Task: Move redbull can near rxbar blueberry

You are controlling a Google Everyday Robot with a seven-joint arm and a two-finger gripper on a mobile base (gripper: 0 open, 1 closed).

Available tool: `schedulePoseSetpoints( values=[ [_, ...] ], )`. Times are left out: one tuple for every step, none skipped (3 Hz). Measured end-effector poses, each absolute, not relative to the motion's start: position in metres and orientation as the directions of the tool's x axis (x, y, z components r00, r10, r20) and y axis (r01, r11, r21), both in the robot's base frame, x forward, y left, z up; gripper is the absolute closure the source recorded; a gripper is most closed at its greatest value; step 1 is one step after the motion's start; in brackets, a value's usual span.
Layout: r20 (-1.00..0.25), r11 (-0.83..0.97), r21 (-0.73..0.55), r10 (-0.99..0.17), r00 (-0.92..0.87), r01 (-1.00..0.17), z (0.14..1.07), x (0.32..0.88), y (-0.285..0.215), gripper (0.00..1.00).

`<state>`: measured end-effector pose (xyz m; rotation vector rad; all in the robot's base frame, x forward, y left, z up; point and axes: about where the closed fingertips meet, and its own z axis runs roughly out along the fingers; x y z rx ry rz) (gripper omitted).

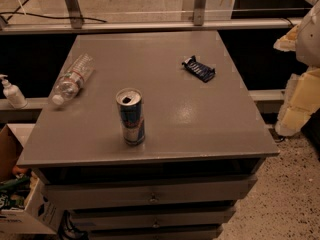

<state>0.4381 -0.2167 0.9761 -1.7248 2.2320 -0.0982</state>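
The redbull can [131,116] stands upright near the front middle of the grey table top [200,119], its silver top with the open tab hole facing up. The rxbar blueberry [199,68], a dark blue crinkly wrapper, lies flat at the back right of the table, well apart from the can. My gripper [301,96] shows as a pale white and yellowish shape at the right edge of the view, off the table's right side and far from both objects. It holds nothing that I can see.
A clear plastic bottle [72,79] lies on its side at the table's left edge. A soap pump bottle [12,92] stands on a ledge to the left. A cardboard box [20,199] sits on the floor at the lower left. Drawers [150,196] run below the top.
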Motion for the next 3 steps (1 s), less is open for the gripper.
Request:
schedulePoseSetpoints(
  values=[
    [-0.210, 0.271, -0.247, -0.952, -0.222, -0.930, 0.977, 0.438, -0.216, 0.00],
    [-0.290, 0.287, -0.206, -0.931, -0.222, -0.936, 0.969, 0.433, -0.212, 0.00],
    [-0.433, 0.302, -0.143, -0.875, -0.215, -0.943, 0.948, 0.418, -0.190, 0.00]
  ],
)
